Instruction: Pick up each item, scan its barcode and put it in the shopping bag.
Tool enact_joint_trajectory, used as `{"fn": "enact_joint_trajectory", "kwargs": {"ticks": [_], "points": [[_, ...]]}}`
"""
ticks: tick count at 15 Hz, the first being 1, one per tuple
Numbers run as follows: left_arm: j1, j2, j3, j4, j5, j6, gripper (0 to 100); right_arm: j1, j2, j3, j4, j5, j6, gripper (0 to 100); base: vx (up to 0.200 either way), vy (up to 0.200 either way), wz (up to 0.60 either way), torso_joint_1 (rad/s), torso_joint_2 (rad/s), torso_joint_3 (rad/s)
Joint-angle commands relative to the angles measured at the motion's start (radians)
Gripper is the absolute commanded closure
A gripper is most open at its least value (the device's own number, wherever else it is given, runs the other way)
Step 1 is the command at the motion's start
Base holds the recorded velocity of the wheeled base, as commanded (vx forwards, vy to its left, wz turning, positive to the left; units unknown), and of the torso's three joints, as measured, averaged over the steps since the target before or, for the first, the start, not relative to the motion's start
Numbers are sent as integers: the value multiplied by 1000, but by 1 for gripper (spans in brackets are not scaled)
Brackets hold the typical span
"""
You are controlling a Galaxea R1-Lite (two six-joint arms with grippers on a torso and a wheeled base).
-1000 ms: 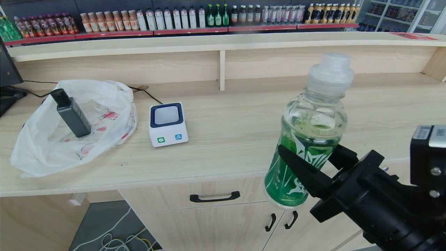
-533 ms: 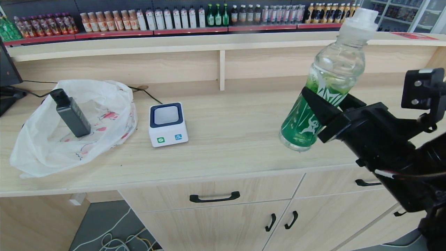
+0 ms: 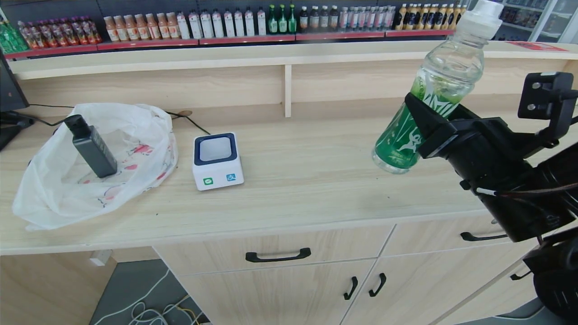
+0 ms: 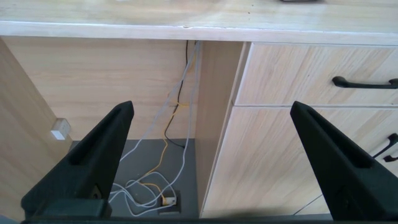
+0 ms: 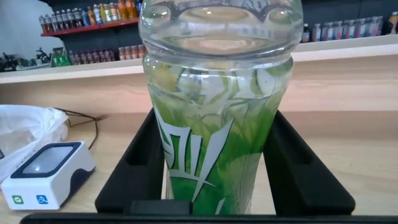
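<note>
- Right gripper [image 3: 430,110]: fingers closed around the mid-body of the green bottle [image 3: 445,76], held tilted in the air above the right part of the counter [image 3: 307,176].
- Left gripper [image 4: 211,165]: wide open, empty, low before the cabinet [image 4: 280,155].
- Scanner [image 3: 218,160]: on the counter, well left of the bottle.
- Shopping bag [image 3: 140,149]: just beside the scanner, with a dark container [image 3: 92,146] inside.

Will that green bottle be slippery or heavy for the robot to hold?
Likely a bit slippery: the green bottle looks like smooth, round plastic, held tilted in the right hand. It seems more than half full of liquid, so probably heavy for its size. Laid on the counter, it would likely roll.
</note>
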Motion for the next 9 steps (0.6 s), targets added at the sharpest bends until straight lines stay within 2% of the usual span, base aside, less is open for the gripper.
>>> {"fn": "enact_joint_trajectory", "kwargs": {"ticks": [1,9], "points": [[0,1,0,0,0,-1,0,-1,-1,4,-1,1,-1,100,0,200,0,2,-2,2],[0,1,0,2,0,-2,0,-1,-12,18,-1,2,-1,100,0,200,0,4,5,1]]}}
